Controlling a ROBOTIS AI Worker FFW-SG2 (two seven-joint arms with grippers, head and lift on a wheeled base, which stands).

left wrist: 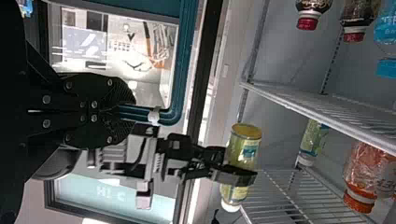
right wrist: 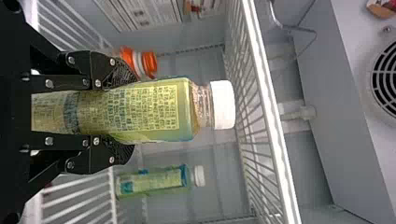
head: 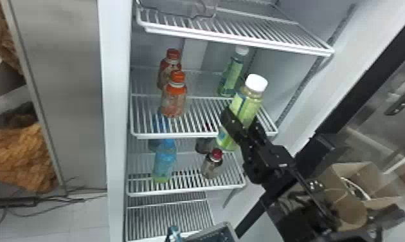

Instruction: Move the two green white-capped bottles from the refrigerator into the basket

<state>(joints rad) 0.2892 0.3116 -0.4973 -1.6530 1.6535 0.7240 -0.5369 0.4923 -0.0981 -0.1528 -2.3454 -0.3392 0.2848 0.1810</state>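
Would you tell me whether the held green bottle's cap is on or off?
On: the white cap sits over the neck of the held green bottle.

Green bottle in my right claw (head: 240, 117): the bottle (head: 250, 103) is clear, glossy plastic with a smooth printed label; its cap (right wrist: 223, 104) I log as matt white plastic. My right claw: matt black, small shiny metal screws, rough, ridged inner pads. Rear green bottle (head: 232, 73): clear plastic, smooth label. Orange-capped bottle (head: 174, 100): glossy clear plastic. Shelf (head: 173, 134): white-coated wire, smooth, with a slight sheen. Box (head: 377, 180): matt brown cardboard. Panel (head: 63, 80): smooth grey, metal-looking, softly reflective. Orange heap (head: 22, 157): rough, crumpled, material uncertain to me.
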